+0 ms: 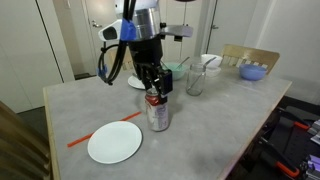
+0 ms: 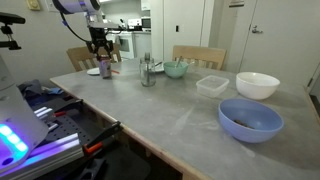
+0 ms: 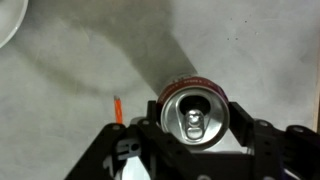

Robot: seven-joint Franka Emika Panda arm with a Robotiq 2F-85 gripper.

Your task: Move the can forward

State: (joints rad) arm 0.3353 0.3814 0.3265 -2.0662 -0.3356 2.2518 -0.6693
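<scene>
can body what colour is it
The can body is red with white markings, best seen in an exterior view.

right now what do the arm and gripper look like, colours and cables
The arm has pale grey-white segments with a blue piece near the wrist. A black cable loops alongside it. The gripper is black and boxy, with two dark fingers.

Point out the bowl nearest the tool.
The teal bowl, beside the glass; the white bowl and blue bowl sit much farther away.
</scene>
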